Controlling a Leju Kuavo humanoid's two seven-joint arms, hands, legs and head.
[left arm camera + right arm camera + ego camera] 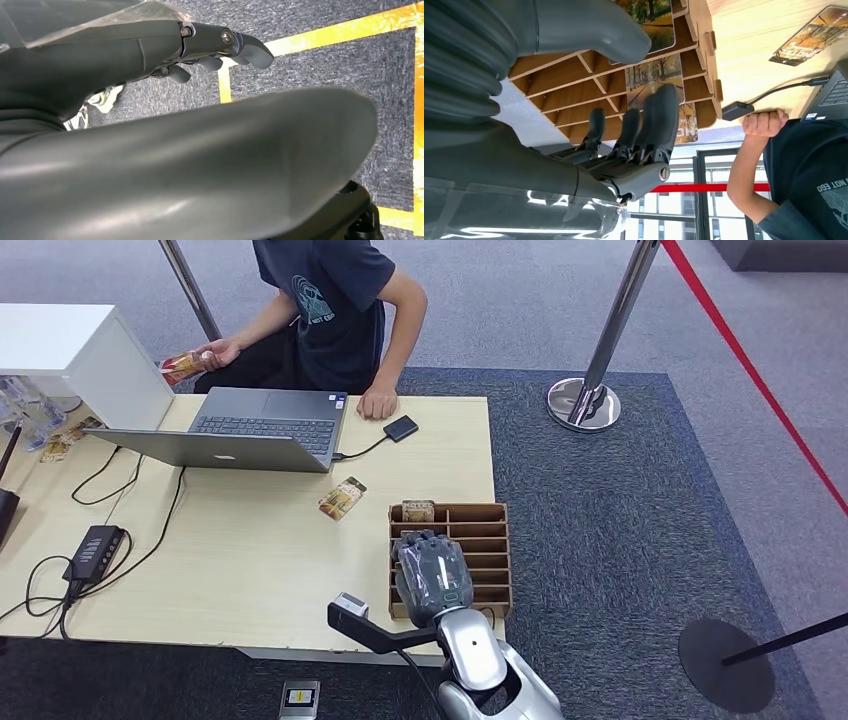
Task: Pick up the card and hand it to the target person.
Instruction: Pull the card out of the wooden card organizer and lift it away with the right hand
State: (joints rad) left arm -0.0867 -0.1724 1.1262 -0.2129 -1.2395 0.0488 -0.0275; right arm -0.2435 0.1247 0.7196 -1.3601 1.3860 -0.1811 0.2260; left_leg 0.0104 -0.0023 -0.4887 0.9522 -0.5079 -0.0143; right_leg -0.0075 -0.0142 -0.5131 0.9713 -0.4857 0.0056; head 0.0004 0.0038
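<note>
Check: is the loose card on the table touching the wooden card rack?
Apart. The head view shows the card lying flat beside the laptop, with a strip of bare table between it and the wooden card rack.

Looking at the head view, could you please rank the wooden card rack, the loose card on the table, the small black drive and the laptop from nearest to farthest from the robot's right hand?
From the right hand:
1. Wooden card rack, directly under the hand.
2. Loose card, on the table beyond the rack, toward the laptop.
3. Small black drive and laptop, both near the person; too close to call.
</note>
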